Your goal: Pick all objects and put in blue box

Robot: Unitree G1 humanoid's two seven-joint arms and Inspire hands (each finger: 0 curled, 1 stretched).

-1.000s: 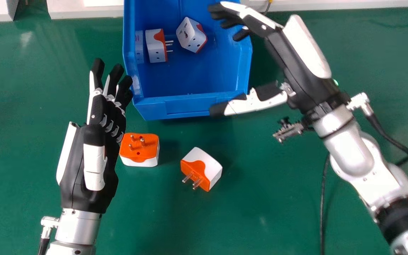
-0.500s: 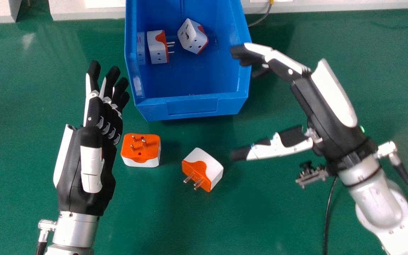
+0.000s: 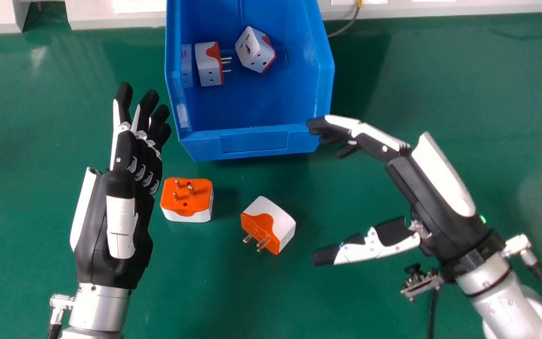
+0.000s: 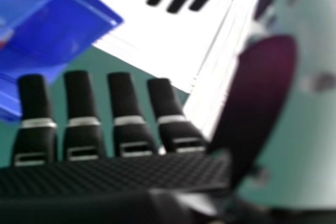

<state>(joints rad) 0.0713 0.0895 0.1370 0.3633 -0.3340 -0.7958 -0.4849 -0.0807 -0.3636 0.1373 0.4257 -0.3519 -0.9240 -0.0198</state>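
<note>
Well, the head view's top edge crops the blue box (image 3: 254, 142).

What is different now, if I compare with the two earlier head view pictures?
The right hand moved back from over the blue box toward the robot and somewhat to the right, remaining open. Nothing was grasped or released. The left hand, two plugs on the table and two in the box stayed practically in place.

The box (image 3: 254, 142) is blue, the plugs (image 3: 275, 220) orange and white, the table (image 3: 233, 301) green
</note>
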